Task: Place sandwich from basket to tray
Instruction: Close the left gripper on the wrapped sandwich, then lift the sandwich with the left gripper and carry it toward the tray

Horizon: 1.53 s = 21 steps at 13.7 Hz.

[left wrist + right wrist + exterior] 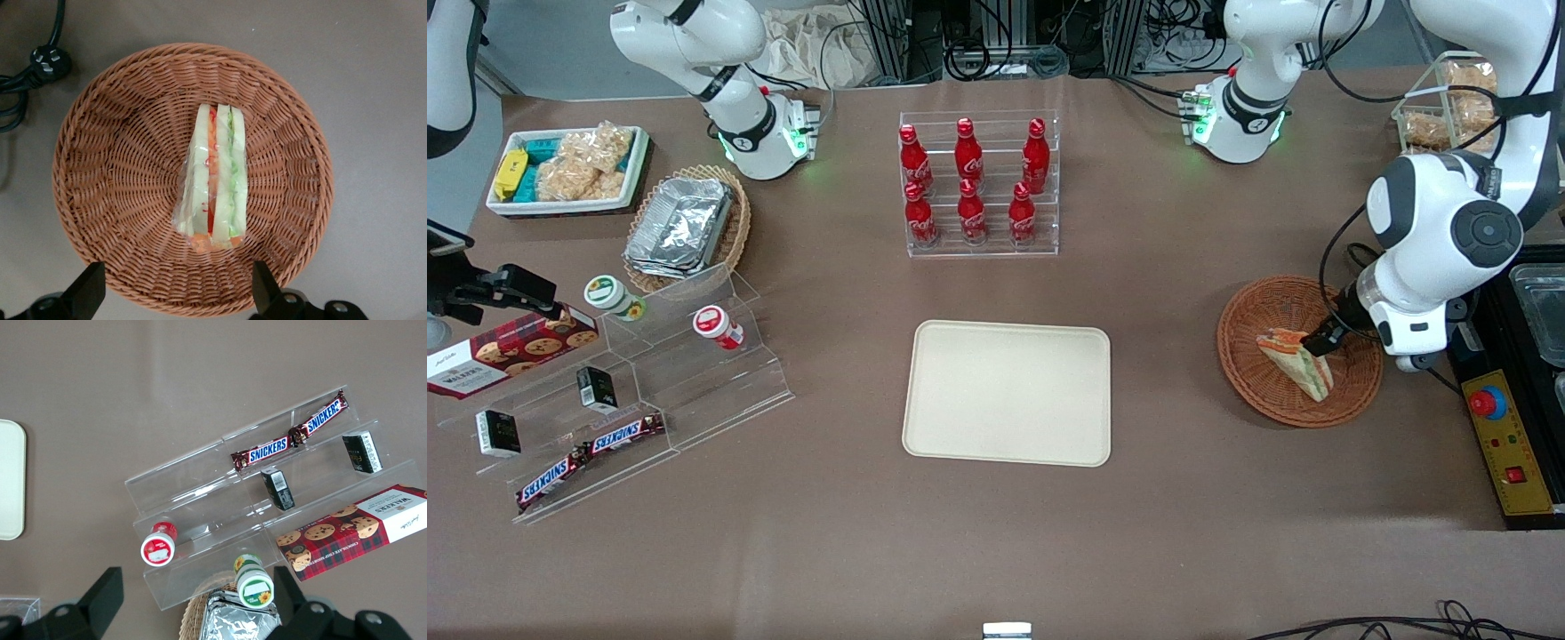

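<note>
Wrist view from the working arm looks straight down on the wrapped sandwich [215, 180] lying in the middle of the reddish-brown wicker basket [107, 153]; the claw [175, 293] hovers above it with fingers spread wide apart, gripping nothing. Judging by this, the reach-and-grasp step is in hand; next the claw must drop, straddle the wedge, close, then carry it to the cream tray [1007, 392] at mid-desk.

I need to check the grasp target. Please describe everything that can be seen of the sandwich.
The sandwich is a triangular wedge of pale bread with orange-red and green filling layers, in what looks like clear wrap. It lies on its side inside the reddish-brown wicker basket, resting on the weave. The gripper hangs open just above it, not touching.
</note>
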Available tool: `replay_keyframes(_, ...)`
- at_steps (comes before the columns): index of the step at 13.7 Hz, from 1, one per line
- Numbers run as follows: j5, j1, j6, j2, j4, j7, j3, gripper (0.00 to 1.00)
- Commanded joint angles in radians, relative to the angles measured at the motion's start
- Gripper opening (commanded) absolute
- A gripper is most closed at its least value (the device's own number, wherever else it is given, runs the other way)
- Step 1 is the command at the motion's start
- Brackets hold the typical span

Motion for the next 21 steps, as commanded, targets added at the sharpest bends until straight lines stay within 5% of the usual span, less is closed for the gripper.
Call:
replay_keyframes(1,0.015,0.001,0.040,0.013,-0.012,-0.043,-0.001,0.99)
replay_keyframes(19,0.014,0.007,0.150,0.148,-0.024,-0.044,0.004,0.97)
replay_keyframes(21,0.014,0.007,0.150,0.157,-0.016,-0.055,0.004,0.43)
